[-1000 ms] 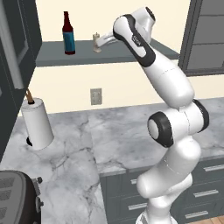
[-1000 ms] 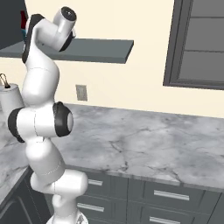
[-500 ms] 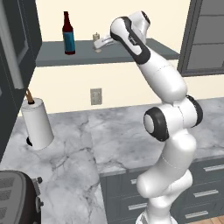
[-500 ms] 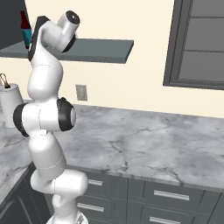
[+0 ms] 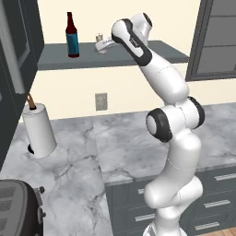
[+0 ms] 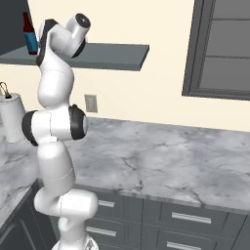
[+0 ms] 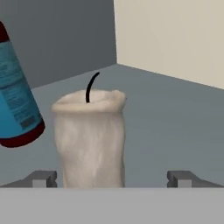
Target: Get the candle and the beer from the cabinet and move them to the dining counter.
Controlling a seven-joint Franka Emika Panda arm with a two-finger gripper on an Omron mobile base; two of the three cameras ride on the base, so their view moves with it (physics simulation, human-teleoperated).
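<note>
Gripper point(image 7: 112, 178) jaws spread wide on either side of the candle point(image 7: 91, 139), gripping nothing, I judge both fetches undone: candle and beer point(image 5: 71, 35) stand mid-board on the cabinet point(image 5: 138, 54), none at the dining counter.

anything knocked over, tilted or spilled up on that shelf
Nothing stands out. The beer and the candle both stand upright on the cabinet, apart from each other, with no spill. The bottle's lean in the hand view matches the camera's roll. The open gripper brackets the candle.
</note>
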